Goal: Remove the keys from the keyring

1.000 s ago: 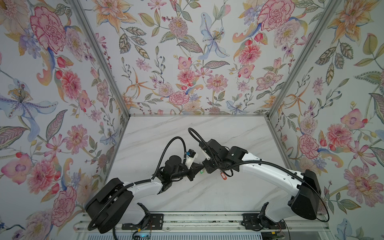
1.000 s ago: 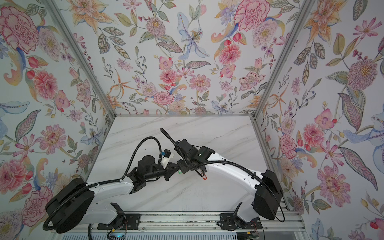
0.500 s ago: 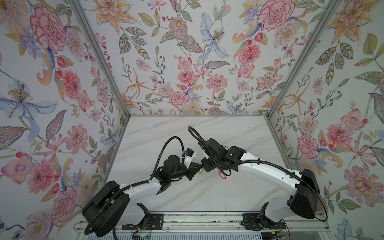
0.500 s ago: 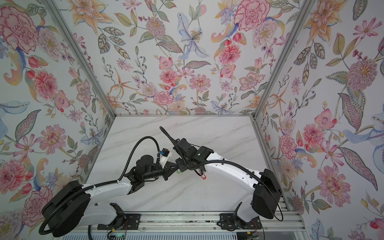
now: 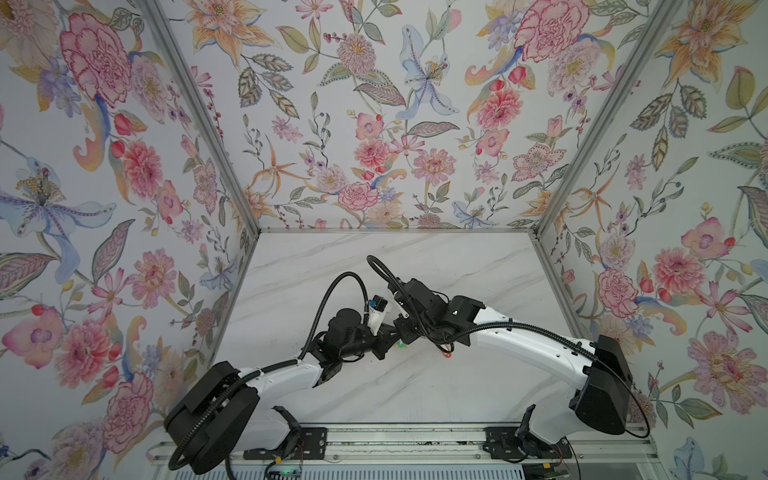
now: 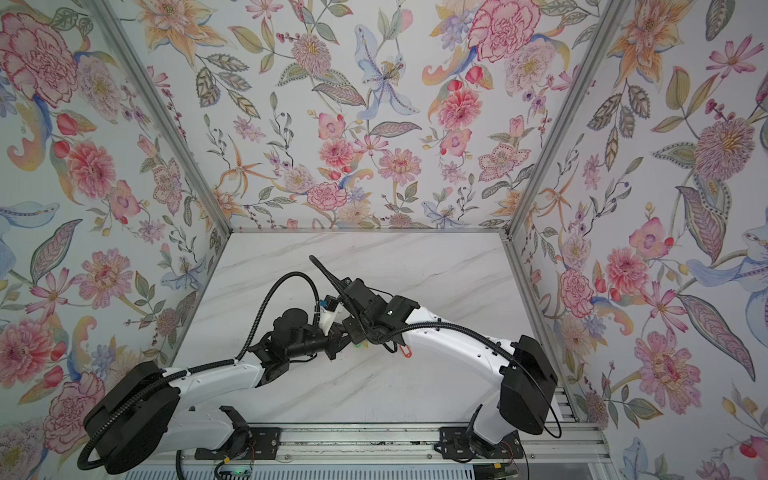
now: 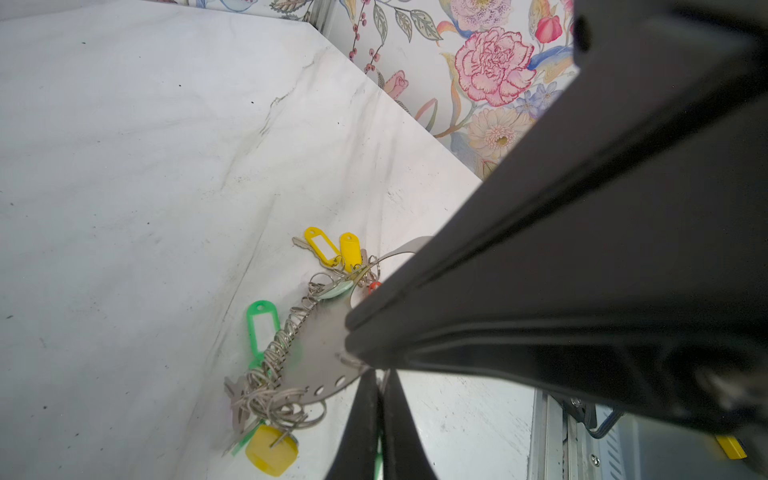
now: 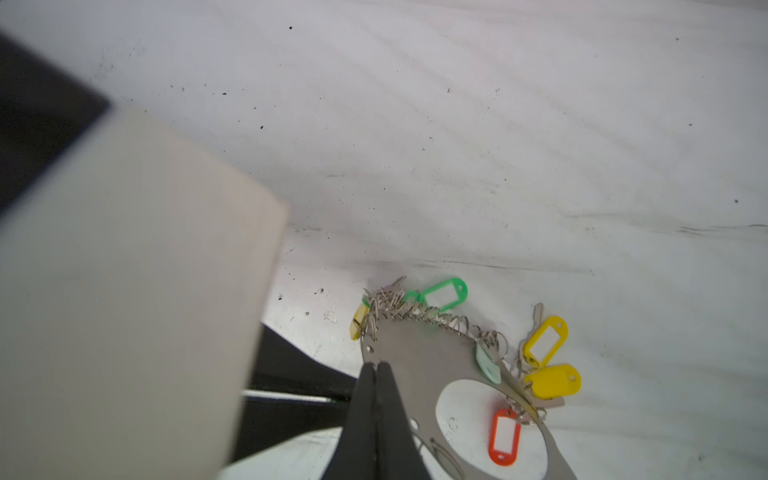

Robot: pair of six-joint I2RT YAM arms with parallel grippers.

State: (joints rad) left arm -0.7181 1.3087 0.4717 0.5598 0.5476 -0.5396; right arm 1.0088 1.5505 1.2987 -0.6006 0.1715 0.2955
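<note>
in both top views the left arm reaches in from the near left corner of the marble bench (image 5: pixel 415 266). its left pincer (image 5: pixel 386 337) points rightward to the middle, where it meets the other arm tip to tip. in the left wrist view the left pincer (image 7: pixel 377 376) has its jaws pressed together, with the tips right at the rim of the keyring (image 7: pixel 316 357). whether they pinch the plate's edge or one of the little wire rings (image 7: pixel 286 332) there, i cannot tell.

the keyring sits at mid-bench under the two pincers and is mostly hidden in the top views. only a sliver of the green tag (image 5: pixel 400 344) and the red-orange tag (image 6: pixel 407 352) peek out there. the wrist views show a flat grey hoop held tilted, its ring-crowded rim down at the bench. the keys (image 8: pixel 537 311) are strung along that rim on their wire rings. along the rim the green tag lies flat on the bench at one end, a pale tag (image 8: pixel 486 365) leans on the hoop's face, and two yellow tags (image 8: pixel 545 338) lie side by side beyond it. the red-orange one shows through the big central hole. another yellow tag (image 7: pixel 270 453) hangs blurred in the thick bunch of rings.

the right pincer (image 8: pixel 376 368) is shut in front of the keyring's flat face, just by a small rim hole. its arm stretches back to the near right corner of the bench.
</note>
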